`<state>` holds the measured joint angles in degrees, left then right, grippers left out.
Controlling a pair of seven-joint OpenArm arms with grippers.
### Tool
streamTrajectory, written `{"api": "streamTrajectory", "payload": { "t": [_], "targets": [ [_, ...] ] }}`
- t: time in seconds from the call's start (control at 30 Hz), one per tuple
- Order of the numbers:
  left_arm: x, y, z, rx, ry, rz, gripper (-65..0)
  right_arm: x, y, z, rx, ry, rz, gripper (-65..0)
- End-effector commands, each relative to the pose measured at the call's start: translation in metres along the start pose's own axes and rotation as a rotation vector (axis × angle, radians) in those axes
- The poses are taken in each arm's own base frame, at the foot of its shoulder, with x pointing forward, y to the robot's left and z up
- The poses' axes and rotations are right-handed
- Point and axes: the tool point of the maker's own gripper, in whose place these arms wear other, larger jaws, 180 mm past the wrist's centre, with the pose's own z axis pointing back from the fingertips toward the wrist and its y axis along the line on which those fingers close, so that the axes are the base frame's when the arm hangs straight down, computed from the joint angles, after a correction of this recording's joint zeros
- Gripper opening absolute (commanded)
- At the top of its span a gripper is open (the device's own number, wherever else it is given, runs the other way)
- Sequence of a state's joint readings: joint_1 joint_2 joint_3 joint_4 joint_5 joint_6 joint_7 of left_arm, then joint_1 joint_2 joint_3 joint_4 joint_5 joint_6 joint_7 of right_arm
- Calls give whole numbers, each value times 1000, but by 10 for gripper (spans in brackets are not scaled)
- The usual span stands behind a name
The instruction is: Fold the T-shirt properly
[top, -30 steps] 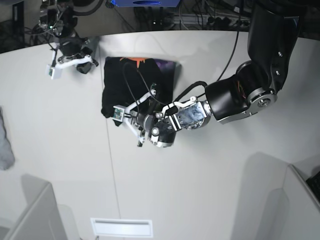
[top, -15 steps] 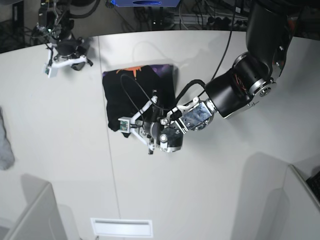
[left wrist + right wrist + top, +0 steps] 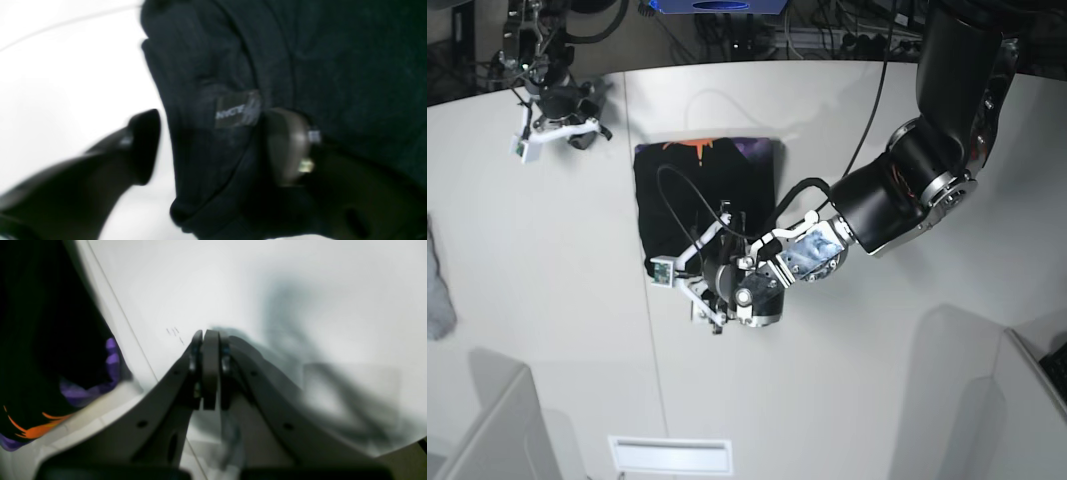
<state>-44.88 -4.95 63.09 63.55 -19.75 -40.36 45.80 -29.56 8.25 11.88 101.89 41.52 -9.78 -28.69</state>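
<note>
The black T-shirt lies folded into a compact block on the white worktop, its orange and purple print at the far edge. The left jaws stand open above its near end, and that arm with its looping cable hides part of the cloth. The right jaws are closed, off to the shirt's side. A grey cloth lies well apart, at the base view's left edge.

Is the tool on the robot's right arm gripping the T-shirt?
No, its fingertips are together over the tabletop, beside the T-shirt.
</note>
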Motion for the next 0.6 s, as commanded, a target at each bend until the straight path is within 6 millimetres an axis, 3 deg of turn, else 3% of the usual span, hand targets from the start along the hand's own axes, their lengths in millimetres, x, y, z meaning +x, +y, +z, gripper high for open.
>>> {"api": "streamTrajectory", "payload": {
  "t": [0.0,0.1,0.23,0.3,0.37,0.43,0.57],
  "targets": [
    [21,20,16,49,-56,-9,-109,9,3,2,14,-28,17,-650],
    [37,39,38,109,-138,26,-77,9,3,2,14,-28,17,-650],
    [59,74,87,237,-310,109,-79,13,0,3,10,-31,37,-650],
    [41,90,115,324,-355,170,-81,17,-2,4,7,-39,49,-650],
    [25,94,134,398,-383,208,-89,23,-5,6,2,-48,74,-650],
    [-1,88,149,483,-361,227,-168,29,-9,7,-3,-55,99,-650],
    [-38,60,176,647,-306,254,-461,43,-1,10,65,-97,199,-650]
  ]
}}
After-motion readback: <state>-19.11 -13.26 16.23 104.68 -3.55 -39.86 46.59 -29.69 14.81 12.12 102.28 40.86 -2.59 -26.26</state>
